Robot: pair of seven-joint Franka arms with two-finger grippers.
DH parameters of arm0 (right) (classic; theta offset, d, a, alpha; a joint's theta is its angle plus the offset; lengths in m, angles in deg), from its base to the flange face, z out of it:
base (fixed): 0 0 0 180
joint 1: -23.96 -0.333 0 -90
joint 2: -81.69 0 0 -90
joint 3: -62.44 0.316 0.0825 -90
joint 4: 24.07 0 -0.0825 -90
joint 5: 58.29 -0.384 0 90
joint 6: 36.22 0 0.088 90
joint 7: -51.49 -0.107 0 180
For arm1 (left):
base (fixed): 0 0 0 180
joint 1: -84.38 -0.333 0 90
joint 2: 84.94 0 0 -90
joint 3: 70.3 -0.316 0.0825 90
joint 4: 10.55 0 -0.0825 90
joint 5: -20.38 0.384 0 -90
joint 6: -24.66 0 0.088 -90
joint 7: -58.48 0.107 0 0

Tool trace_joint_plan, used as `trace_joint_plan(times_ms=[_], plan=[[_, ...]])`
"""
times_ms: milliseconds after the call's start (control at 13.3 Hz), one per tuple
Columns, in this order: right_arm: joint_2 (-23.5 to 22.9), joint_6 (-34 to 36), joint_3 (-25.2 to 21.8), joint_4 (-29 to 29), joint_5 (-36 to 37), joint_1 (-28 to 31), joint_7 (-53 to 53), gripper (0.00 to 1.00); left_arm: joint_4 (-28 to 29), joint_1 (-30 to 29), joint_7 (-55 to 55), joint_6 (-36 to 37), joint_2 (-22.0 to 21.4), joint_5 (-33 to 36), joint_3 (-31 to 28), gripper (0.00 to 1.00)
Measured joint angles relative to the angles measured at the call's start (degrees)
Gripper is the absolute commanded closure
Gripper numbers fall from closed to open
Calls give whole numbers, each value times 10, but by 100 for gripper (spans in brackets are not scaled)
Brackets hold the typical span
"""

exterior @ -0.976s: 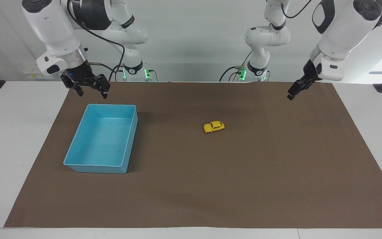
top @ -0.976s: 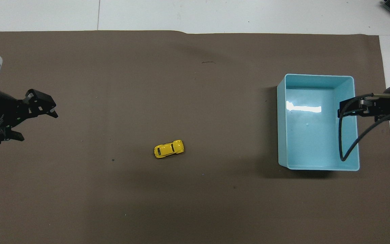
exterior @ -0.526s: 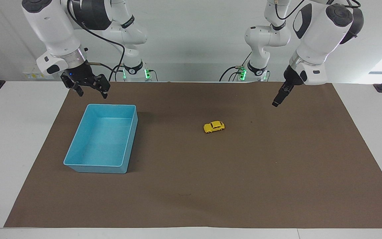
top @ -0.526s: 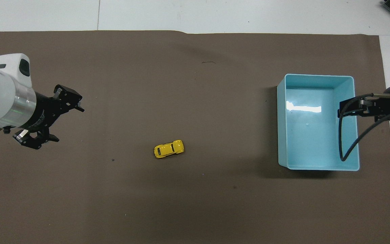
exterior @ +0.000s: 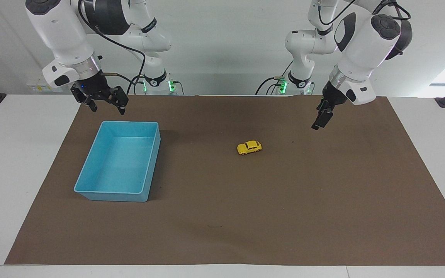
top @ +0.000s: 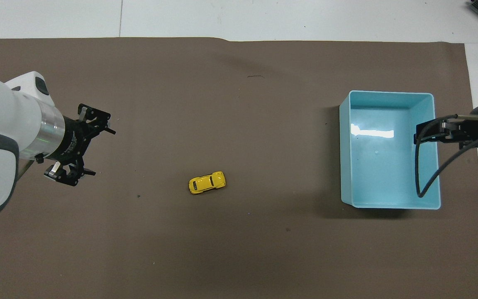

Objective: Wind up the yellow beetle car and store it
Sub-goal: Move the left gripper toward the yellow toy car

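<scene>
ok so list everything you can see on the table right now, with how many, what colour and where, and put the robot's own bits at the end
yellow beetle car: one, bright yellow, on its wheels on the brown mat, about mid-table, nothing touching it.
bin: one, light blue, open-topped and empty, on the mat toward the right arm's end of the table.
brown mat: one, brown, covering most of the table.
table: one, white, showing around the mat's edges.
left gripper: one, black, jaws open, in the air over the mat toward the left arm's end, apart from the car.
right gripper: one, black, jaws open, in the air over the bin's edge nearest the right arm's end of the table; this arm waits.
</scene>
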Motion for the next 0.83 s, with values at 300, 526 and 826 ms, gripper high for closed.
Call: trace_joint_plan(times_ms=[300, 526, 826], plan=[[0, 0, 0, 0, 0, 0, 0, 0, 15, 13, -104, -22, 0, -5, 0, 0], [0, 0, 0, 0, 0, 0, 0, 0, 37, 32, -196, -58, 1, -6, 1, 0], [0, 0, 0, 0, 0, 0, 0, 0, 67, 72, -342, -120, 10, -6, 1, 0]])
